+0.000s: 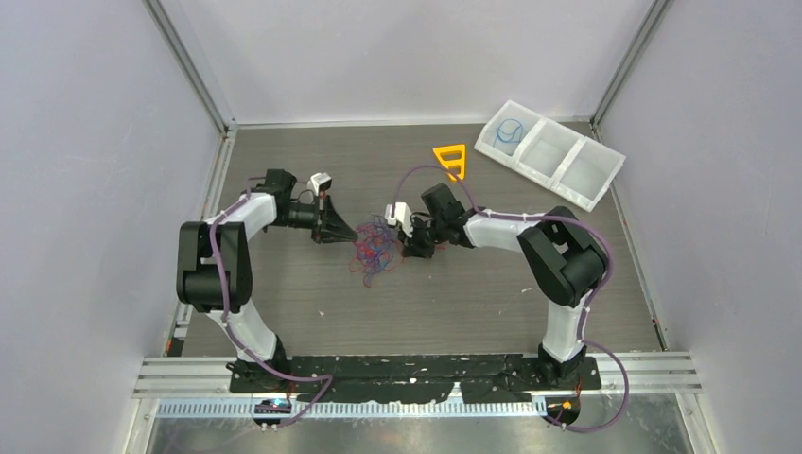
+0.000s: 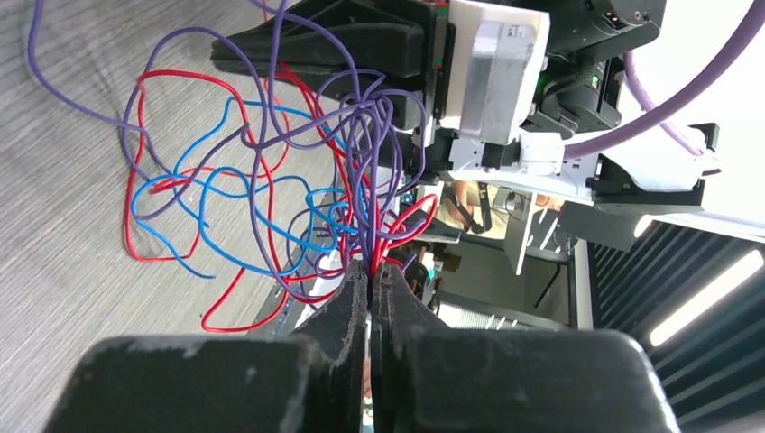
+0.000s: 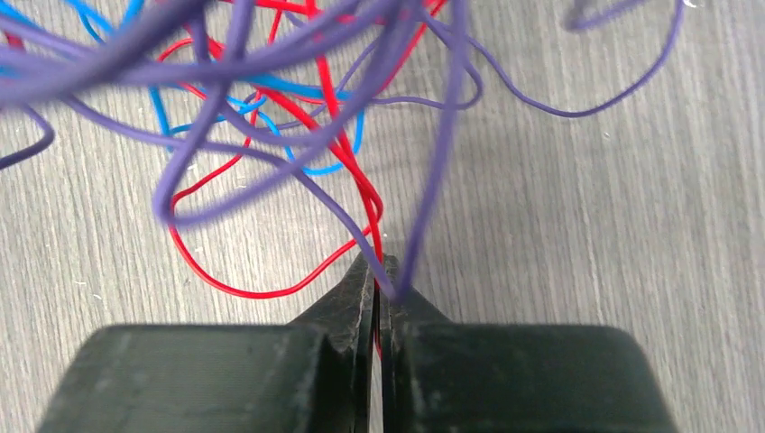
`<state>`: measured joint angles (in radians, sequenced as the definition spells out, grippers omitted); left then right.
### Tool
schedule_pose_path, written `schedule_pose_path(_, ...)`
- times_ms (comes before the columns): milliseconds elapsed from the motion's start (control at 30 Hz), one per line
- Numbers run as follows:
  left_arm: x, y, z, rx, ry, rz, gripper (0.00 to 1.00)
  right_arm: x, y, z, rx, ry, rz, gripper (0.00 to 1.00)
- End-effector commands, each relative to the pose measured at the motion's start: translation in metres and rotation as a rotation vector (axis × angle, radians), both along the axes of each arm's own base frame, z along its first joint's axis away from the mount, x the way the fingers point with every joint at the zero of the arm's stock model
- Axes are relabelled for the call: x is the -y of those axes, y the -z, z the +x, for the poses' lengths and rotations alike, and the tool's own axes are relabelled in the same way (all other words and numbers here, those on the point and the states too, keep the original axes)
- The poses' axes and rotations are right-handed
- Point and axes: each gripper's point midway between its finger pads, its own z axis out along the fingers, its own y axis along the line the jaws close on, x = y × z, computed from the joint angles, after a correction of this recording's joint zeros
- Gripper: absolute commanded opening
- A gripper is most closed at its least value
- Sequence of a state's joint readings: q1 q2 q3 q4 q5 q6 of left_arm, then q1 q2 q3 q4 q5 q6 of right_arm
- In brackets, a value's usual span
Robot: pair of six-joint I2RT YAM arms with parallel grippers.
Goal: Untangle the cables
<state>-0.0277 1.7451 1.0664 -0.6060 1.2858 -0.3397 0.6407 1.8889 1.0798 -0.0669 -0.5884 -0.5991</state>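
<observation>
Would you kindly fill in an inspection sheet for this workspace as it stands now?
Surface: dark wood-grain table, a few pale specks.
Job's things: wire tangle of red, blue and purple strands at mid-table, between the two hands.
Clutter: orange plastic triangle; white three-compartment tray at the far right, with a blue wire loop in its left compartment.
Grippers: left hand shut on red and purple strands of the tangle; right hand shut on a red strand.
Cables: mauve hoses run along both arms.
Surroundings: pale walls, metal frame posts.
</observation>
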Motion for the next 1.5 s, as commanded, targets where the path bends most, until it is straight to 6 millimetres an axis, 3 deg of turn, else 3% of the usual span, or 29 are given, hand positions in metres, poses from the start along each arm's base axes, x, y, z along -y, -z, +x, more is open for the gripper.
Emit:
schedule_pose_path(0, -0.008, -0.017, -0.004, 0.067, 0.005, 0.024, 0.00, 0.001, -0.045, 0.021, 0.093, 0.061, 0.084, 0.05)
schedule_pose_path(100, -0.031, -0.002, 0.010, 0.121, -0.079, 0.159, 0.18, 0.010, -0.071, 0.031, 0.122, 0.151, 0.104, 0.05)
schedule_pose_path(233, -0.072, 0.018, 0.030, 0.239, -0.195, 0.414, 0.34, 0.023, -0.132, 0.040, 0.164, 0.268, 0.199, 0.05)
schedule_pose_path(300, -0.086, 0.020, 0.034, 0.339, -0.190, 0.530, 0.49, 0.025, -0.158, 0.034, 0.177, 0.270, 0.242, 0.05)
schedule_pose_path(367, -0.094, 0.004, 0.038, 0.505, -0.176, 0.583, 0.64, 0.024, -0.187, 0.025, 0.195, 0.254, 0.292, 0.05)
schedule_pose_path(400, -0.094, -0.005, 0.042, 0.586, -0.176, 0.587, 0.72, 0.023, -0.189, 0.021, 0.184, 0.249, 0.291, 0.05)
schedule_pose_path(467, -0.084, -0.040, 0.044, 0.806, -0.207, 0.522, 0.98, 0.018, -0.205, 0.014, 0.182, 0.217, 0.315, 0.06)
schedule_pose_path(500, -0.079, -0.057, 0.047, 0.915, -0.240, 0.487, 0.99, 0.015, -0.215, 0.011, 0.193, 0.206, 0.331, 0.05)
schedule_pose_path(633, -0.047, -0.112, 0.050, 1.263, -0.284, 0.410, 1.00, 0.007, -0.250, 0.002, 0.234, 0.169, 0.394, 0.05)
schedule_pose_path(800, 0.007, -0.145, 0.041, 1.433, -0.226, 0.293, 1.00, 0.000, -0.290, -0.006, 0.241, 0.154, 0.463, 0.05)
schedule_pose_path(933, 0.040, -0.158, 0.029, 1.561, -0.174, 0.244, 1.00, -0.010, -0.316, -0.018, 0.230, 0.131, 0.519, 0.05)
schedule_pose_path(1100, 0.055, -0.132, 0.040, 1.511, -0.165, 0.286, 0.97, -0.026, -0.359, -0.041, 0.232, 0.088, 0.613, 0.05)
schedule_pose_path(1167, 0.050, -0.108, 0.047, 1.422, -0.166, 0.337, 0.85, -0.026, -0.378, -0.043, 0.245, 0.106, 0.658, 0.06)
schedule_pose_path(1333, 0.034, -0.041, 0.029, 1.342, -0.112, 0.415, 0.59, -0.009, -0.433, -0.038, 0.308, 0.197, 0.774, 0.05)
schedule_pose_path(1467, 0.024, -0.002, 0.019, 1.206, -0.105, 0.459, 0.51, 0.002, -0.488, -0.045, 0.319, 0.230, 0.911, 0.05)
